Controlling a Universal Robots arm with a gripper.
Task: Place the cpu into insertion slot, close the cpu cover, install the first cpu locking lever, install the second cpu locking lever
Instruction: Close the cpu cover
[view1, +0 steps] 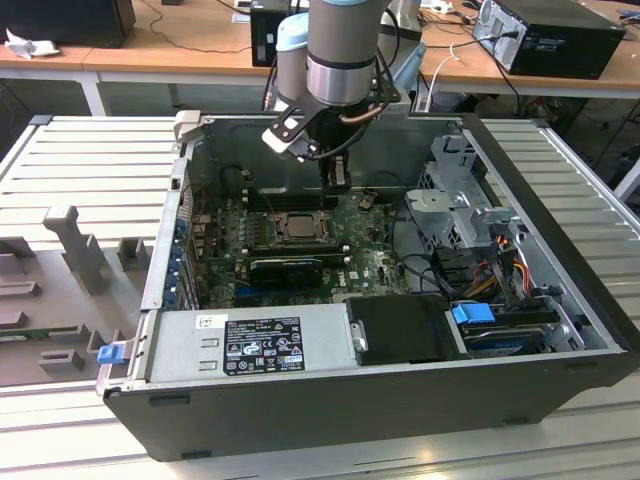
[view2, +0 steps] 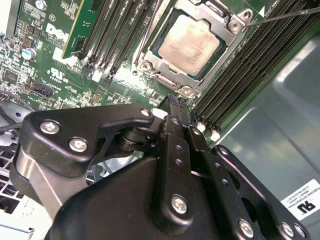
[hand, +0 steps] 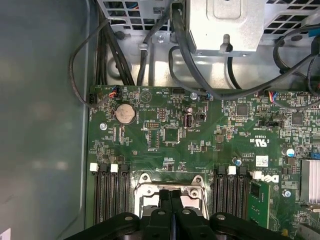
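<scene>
Cpu (view2: 192, 42) lies beneath cpu cover (view2: 165, 75); claw (hand: 171, 195) closed.

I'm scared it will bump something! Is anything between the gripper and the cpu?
Nothing visible. In the second wrist view the shut gripper hangs beside an edge of the cpu cover, which frames the cpu.

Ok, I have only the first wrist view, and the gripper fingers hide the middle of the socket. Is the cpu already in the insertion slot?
Observer: Yes. In the second wrist view the cpu lies flat there, pale face up.
Operator: And the cpu cover?
Observer: The cpu cover is down, its frame around the cpu's edges.
Operator: Are the levers latched?
Observer: One thin lever runs from the cover's corner over the memory slots; latched or not, I cannot tell.
</scene>
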